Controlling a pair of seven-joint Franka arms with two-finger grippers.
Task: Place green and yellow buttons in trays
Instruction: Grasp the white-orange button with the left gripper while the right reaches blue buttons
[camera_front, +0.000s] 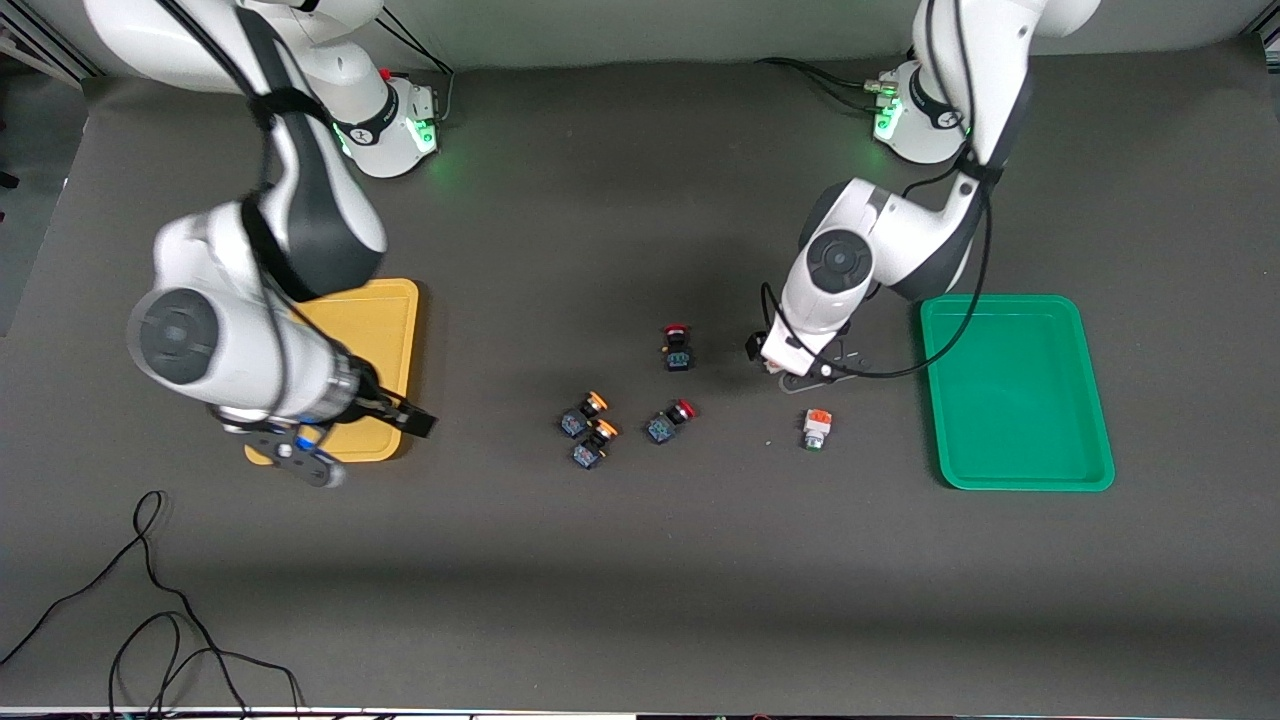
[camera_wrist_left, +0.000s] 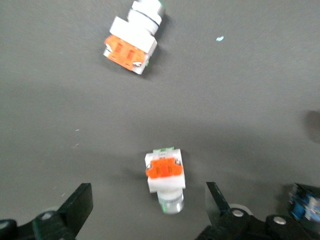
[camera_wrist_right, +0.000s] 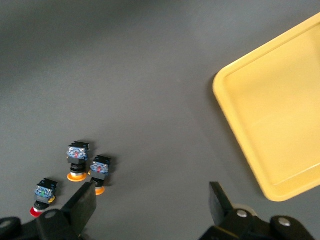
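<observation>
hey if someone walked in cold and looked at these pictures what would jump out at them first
Two bright trays stand out on the dark table: the yellow tray toward the right arm's end, with the right gripper open over its nearer edge, and the green tray toward the left arm's end. Between them lies a loose cluster of yellow-capped switches and red-capped switches. The left gripper is open above a white-and-orange switch, a second one nearby.
</observation>
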